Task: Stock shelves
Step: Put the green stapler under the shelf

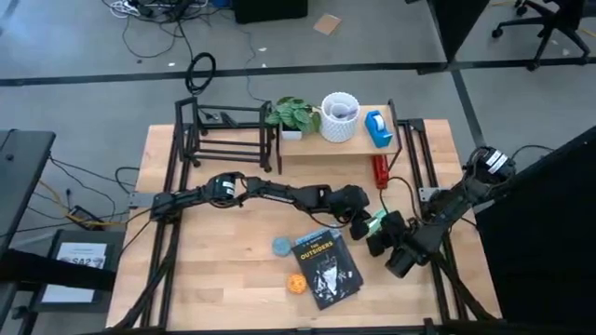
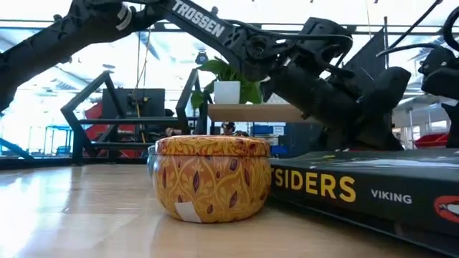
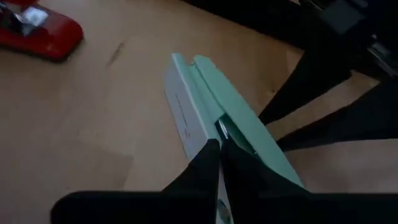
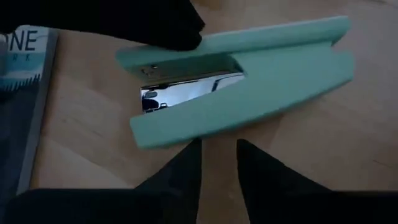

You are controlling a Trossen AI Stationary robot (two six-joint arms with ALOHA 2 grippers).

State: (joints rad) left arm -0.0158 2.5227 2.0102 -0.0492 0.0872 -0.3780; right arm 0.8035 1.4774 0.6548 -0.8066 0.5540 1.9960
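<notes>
Already stocked: a plant (image 1: 294, 115), white pot (image 1: 339, 116) and blue tape dispenser (image 1: 377, 128) stand on the plank shelf (image 1: 317, 149) at the table's far edge.
Still empty: rod rack (image 1: 228, 138), far-left.
At hand: left gripper (image 3: 219, 149) is shut against a mint stapler (image 4: 249, 74) near the right edge.
Waiting: right gripper (image 4: 217, 152) hovers beside it, fingers narrowly parted.
Left out: book (image 1: 328, 270), tin (image 2: 209, 177), red stapler (image 1: 380, 170).

Your wood-top shelf (image 1: 349, 147) stands at the table's back edge, with the empty black rod rack (image 1: 228, 138) just beside it.
</notes>
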